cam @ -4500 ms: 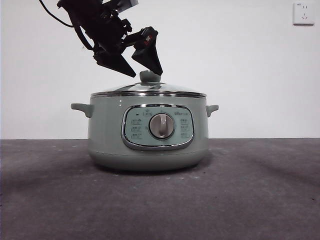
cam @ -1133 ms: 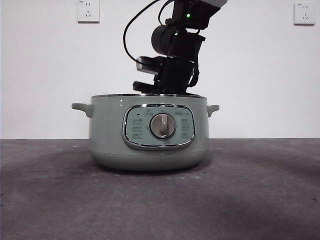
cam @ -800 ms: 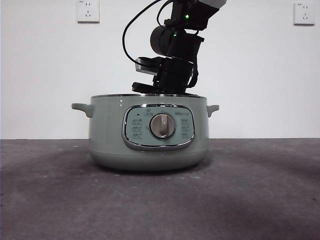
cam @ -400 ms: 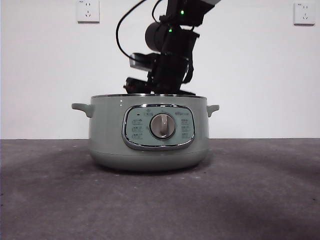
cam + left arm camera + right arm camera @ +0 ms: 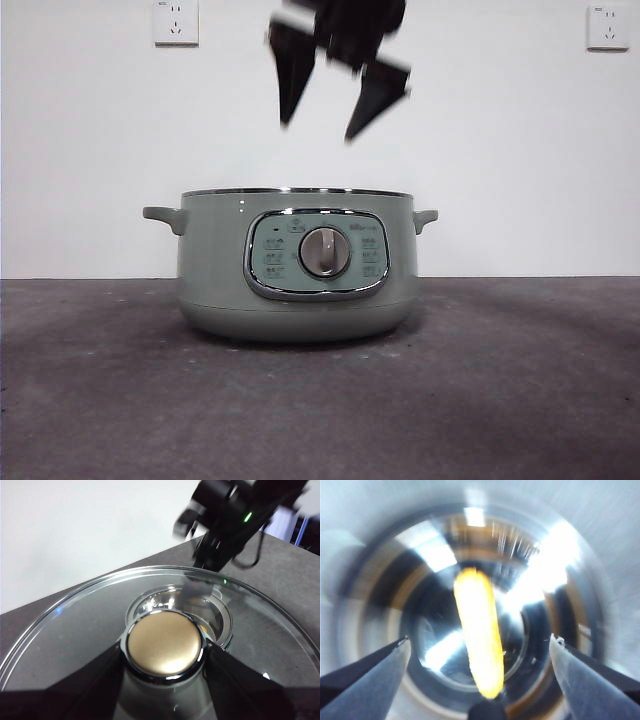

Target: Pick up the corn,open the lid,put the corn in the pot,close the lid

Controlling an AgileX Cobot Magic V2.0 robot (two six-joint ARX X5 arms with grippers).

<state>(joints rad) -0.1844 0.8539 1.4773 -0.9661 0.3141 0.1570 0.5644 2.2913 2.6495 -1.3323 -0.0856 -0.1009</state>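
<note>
Yellow corn cob [image 5: 477, 635] lies inside the sage-green round pot [image 5: 296, 265]; right gripper [image 5: 335, 100] hangs wide open and empty above, left gripper [image 5: 162, 652] clamps the glass lid's knob [image 5: 164, 646]

We see the pot [image 5: 295, 265] in smooth, satin sage-green enamel with a chrome-framed panel and a brushed silver dial [image 5: 325, 251]. Its inner bowl [image 5: 470, 605] is shiny bare metal, and the corn [image 5: 478, 632] lying in it looks glossy yellow. The lid [image 5: 75, 630] is clear glass with a polished chrome rim. The desk [image 5: 520, 400] looks matt, rough dark grey.
</note>
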